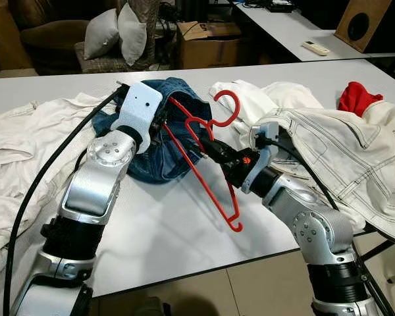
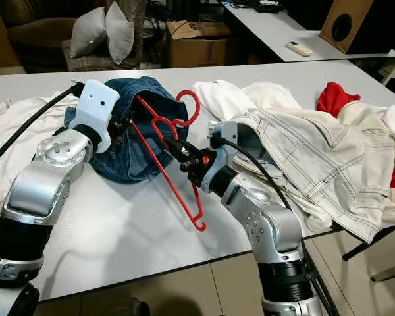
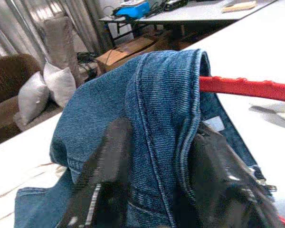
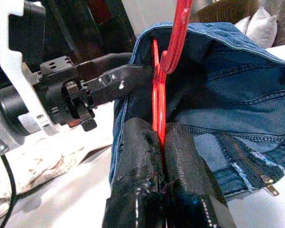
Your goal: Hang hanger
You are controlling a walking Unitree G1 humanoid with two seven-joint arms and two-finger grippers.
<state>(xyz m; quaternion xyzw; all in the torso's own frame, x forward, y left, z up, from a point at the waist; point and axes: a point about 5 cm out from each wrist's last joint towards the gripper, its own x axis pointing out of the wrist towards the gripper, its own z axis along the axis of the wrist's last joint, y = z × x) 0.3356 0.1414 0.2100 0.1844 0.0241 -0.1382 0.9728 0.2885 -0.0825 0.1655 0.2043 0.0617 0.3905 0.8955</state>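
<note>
A red plastic hanger is tilted over the white table, with one end pushed into the opening of a pair of blue jeans bunched mid-table. Its hook points toward the far side. My right gripper is shut on the hanger's arm; in the right wrist view both fingers press on the red bar. My left gripper is shut on the jeans' folded edge, a finger on each side of the denim.
White garments lie at the left. A white stitched jacket and a red cloth lie at the right. The table's front edge is near. Behind stand a cardboard box, pillows and a second table with a remote.
</note>
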